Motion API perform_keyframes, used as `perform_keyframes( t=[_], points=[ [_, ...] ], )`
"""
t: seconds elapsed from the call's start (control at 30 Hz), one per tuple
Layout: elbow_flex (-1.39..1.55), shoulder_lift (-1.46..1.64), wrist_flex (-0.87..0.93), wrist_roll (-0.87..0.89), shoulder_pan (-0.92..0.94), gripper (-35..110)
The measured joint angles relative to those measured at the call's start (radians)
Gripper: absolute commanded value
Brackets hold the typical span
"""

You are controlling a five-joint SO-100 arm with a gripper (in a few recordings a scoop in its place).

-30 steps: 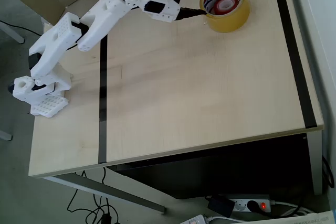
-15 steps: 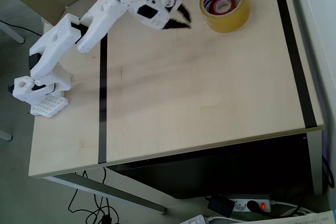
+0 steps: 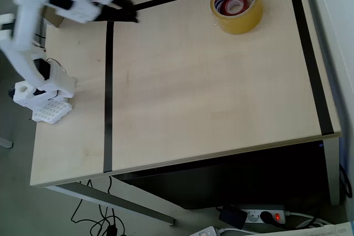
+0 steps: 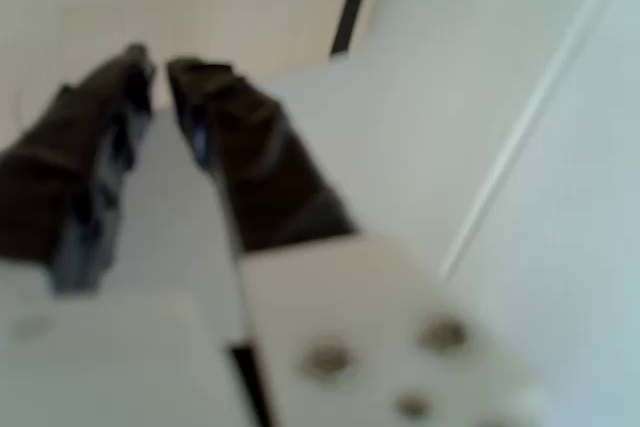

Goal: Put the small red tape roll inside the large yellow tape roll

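Observation:
The large yellow tape roll (image 3: 244, 22) lies flat near the table's back right in the overhead view. Inside its ring lies the small red tape roll (image 3: 227, 7), its whitish core facing up. My gripper (image 3: 131, 15) is far to the left of both rolls, raised over the table's back left by the black stripe. In the blurred wrist view its dark fingers (image 4: 230, 137) stand almost together at the gripper (image 4: 160, 65), with nothing between them.
The pale wooden table (image 3: 210, 98) has black tape lines: one runs front to back on the left (image 3: 107, 109), one along the right side (image 3: 312, 64). The arm's white base (image 3: 41, 95) stands at the left edge. A power strip (image 3: 260, 215) lies on the floor.
My gripper has drawn back from the yellow roll, swinging left and up across the table's back. The red roll stays inside the yellow one.

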Motion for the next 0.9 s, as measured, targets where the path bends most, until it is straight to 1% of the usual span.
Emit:
perform_keyframes(
  t=[0.07, 0.2, 0.27, 0.33, 0.53, 0.67, 0.8, 0.9],
  points=[
    [0.244, 0.195, -0.138, 0.011, 0.017, 0],
    [0.844, 0.618, -0.48, 0.025, 0.029, 1],
    [1.132, 0.819, -0.575, 0.051, 0.054, 1],
    [1.353, 0.983, -0.629, 0.064, 0.084, 0],
    [1.798, 1.361, -0.701, 0.095, 0.126, 0],
    [2.037, 1.6, -0.664, 0.12, 0.104, 0],
    [2.169, 1.773, -0.581, 0.133, 0.035, 0],
    [2.215, 1.789, -0.557, 0.147, 0.002, 0]
  ],
)
